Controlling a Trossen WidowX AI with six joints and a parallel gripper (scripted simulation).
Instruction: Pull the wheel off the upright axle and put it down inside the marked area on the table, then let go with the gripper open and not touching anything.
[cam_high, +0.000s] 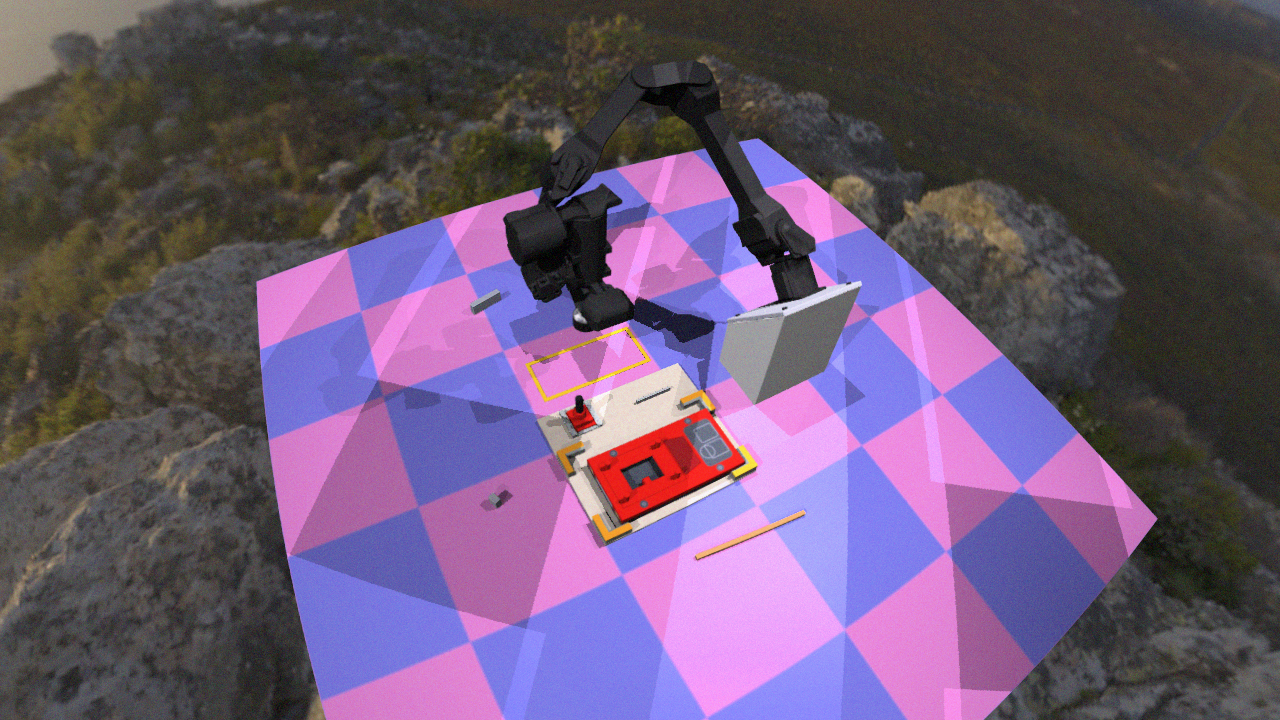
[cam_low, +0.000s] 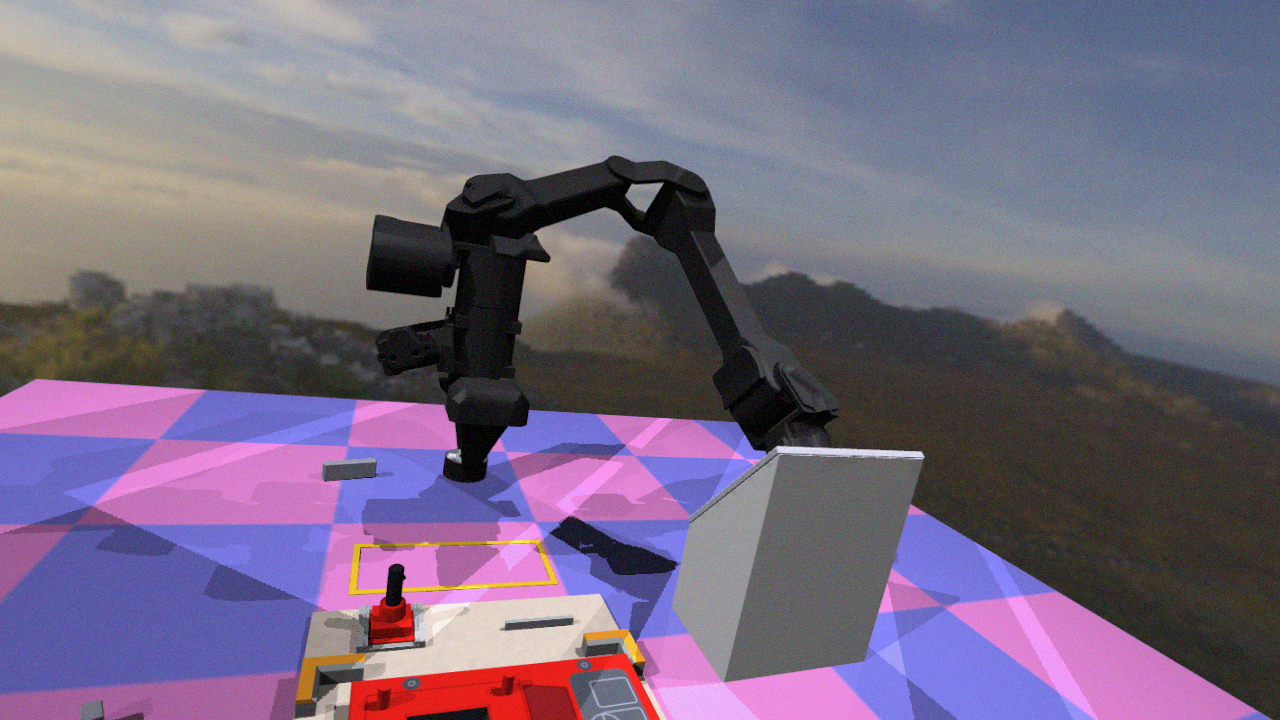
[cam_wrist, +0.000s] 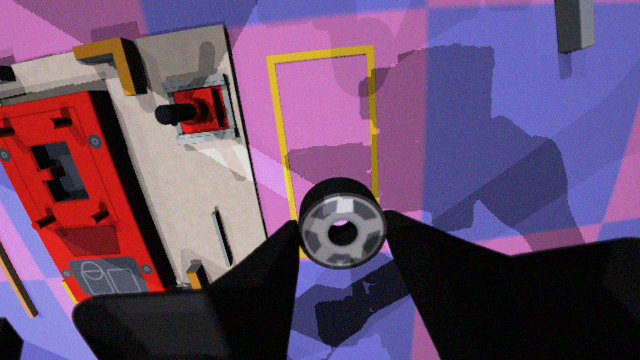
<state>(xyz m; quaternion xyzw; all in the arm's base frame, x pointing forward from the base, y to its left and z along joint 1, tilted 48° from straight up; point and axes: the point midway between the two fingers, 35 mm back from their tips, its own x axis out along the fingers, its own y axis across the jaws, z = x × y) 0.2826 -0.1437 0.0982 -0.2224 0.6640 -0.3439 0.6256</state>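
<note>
The claw (cam_wrist: 342, 235) is closed partway on the wheel (cam_wrist: 342, 231), with 1 finger (cam_wrist: 260, 280) pressed against each side of the black tyre. The wheel is off the axle (cam_low: 393, 586) and held in the air. In the wrist view it sits over the near edge of the yellow marked area (cam_wrist: 322, 125). The axle stands upright and bare in its red block (cam_high: 580, 419) on the beige board (cam_high: 626, 402), just beside the marked area.

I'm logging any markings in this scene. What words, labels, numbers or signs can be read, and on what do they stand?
No readable text in any view.
Grey panel on the red plate: only outline shapes, no letters or digits.
Wheel held in the tool: spoke pattern only.
Marked area: plain yellow outline, unlabelled.
</note>
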